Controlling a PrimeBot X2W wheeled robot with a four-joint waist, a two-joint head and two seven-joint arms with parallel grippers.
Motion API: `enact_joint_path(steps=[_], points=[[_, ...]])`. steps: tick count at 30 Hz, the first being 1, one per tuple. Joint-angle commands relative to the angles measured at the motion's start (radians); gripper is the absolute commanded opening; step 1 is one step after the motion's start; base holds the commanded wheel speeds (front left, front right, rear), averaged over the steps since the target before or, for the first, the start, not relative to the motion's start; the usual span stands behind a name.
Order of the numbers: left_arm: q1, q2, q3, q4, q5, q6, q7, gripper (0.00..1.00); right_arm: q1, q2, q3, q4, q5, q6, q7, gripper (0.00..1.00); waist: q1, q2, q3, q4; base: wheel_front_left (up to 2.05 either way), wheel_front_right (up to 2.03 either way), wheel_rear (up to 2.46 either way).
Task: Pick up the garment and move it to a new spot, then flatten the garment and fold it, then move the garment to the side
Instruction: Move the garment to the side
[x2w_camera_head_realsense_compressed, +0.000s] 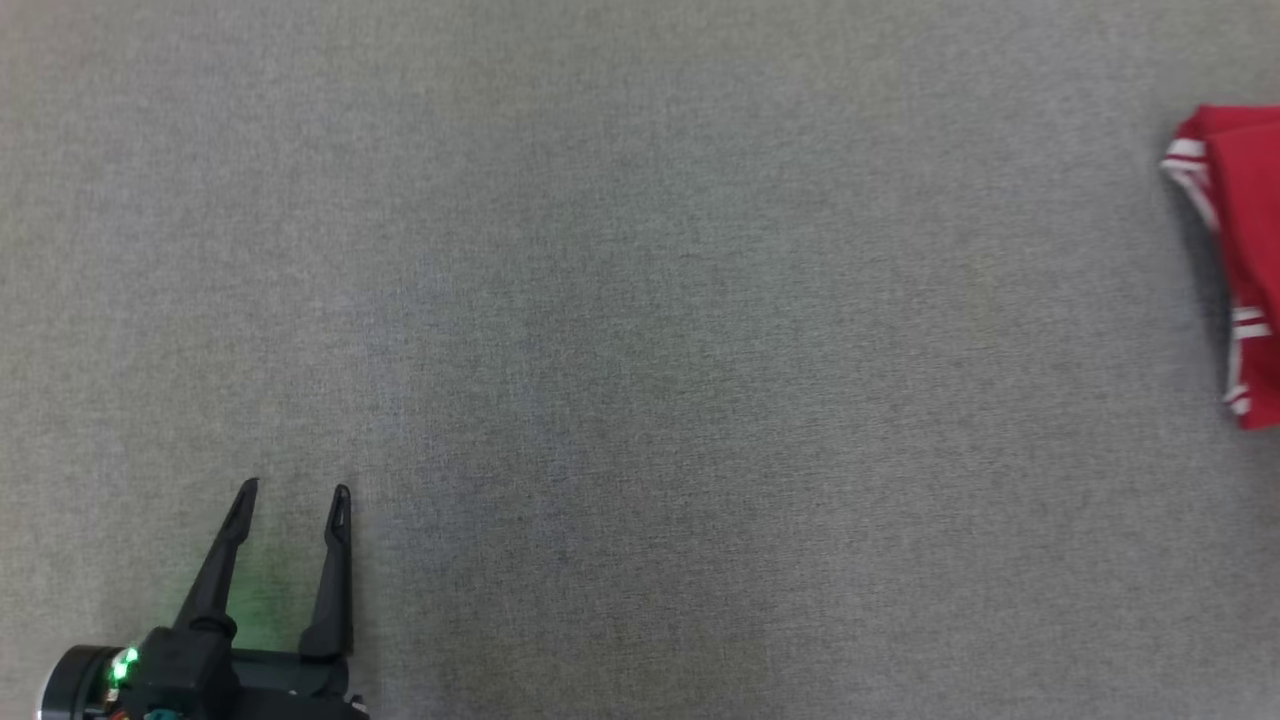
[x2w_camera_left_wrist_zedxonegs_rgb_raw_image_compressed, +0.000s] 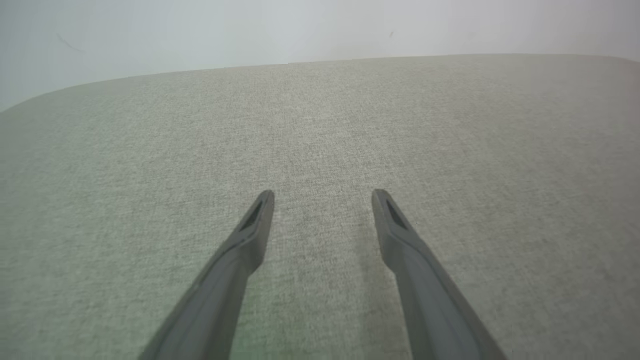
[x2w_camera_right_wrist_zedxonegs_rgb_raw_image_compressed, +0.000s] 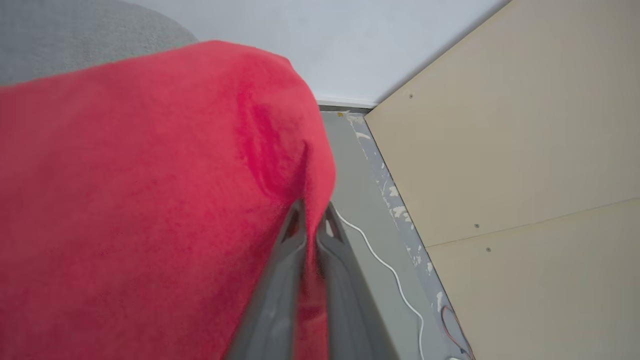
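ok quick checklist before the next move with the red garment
1. Right pincer grip: ok, shut on a fold of the garment.
2. Left pincer free: ok, open with nothing between its fingers, over the grey surface.
3. Garment fully in the head view: not ok, it is cut off by the right edge.
4. Fold holding its shape: cannot tell, too little of it shows.
5. Cloth apart from the white cable on the floor: cannot tell, the cloth hides its own lower edge.
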Motion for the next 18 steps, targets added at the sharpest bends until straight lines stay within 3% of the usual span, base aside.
enact_joint_path(steps=[1,3,4,5,11,18], points=[[-0.012,0.012,-0.001,-0.009,0.007,0.002,-0.003,1.0,0.007,-0.006,-0.033,0.019,-0.042,-0.003,-0.037,0.0,0.0,-0.0002,0.027,0.017,0.0,0.0,0.0],[-0.014,0.018,-0.002,-0.016,0.006,0.002,-0.003,1.0,-0.001,0.015,-0.052,0.038,-0.06,-0.003,-0.088,0.05,0.0,-0.0002,0.033,0.018,0.0,0.0,0.0],[-0.015,0.025,-0.005,-0.022,0.012,0.002,-0.003,1.0,0.002,0.021,-0.057,0.052,-0.078,-0.003,-0.1,0.38,0.0,-0.0002,0.035,0.017,0.0,0.0,0.0],[-0.016,0.025,-0.01,-0.024,0.016,0.002,-0.003,1.0,-0.001,0.029,-0.072,0.057,-0.08,-0.003,-0.119,1.0,0.0,-0.0002,0.036,0.016,0.0,0.0,0.0],[-0.019,0.024,-0.017,-0.045,0.035,0.009,-0.003,1.0,-0.004,0.111,-0.122,0.045,-0.12,-0.003,-0.247,1.0,0.0,-0.0002,0.015,0.008,0.0,0.0,0.0],[0.008,-0.01,0.005,-0.062,0.025,0.03,-0.003,1.0,0.063,0.198,-0.036,-0.05,-0.075,-0.003,-0.455,1.0,0.0,-0.0002,-0.077,0.013,0.0,0.0,0.0]])
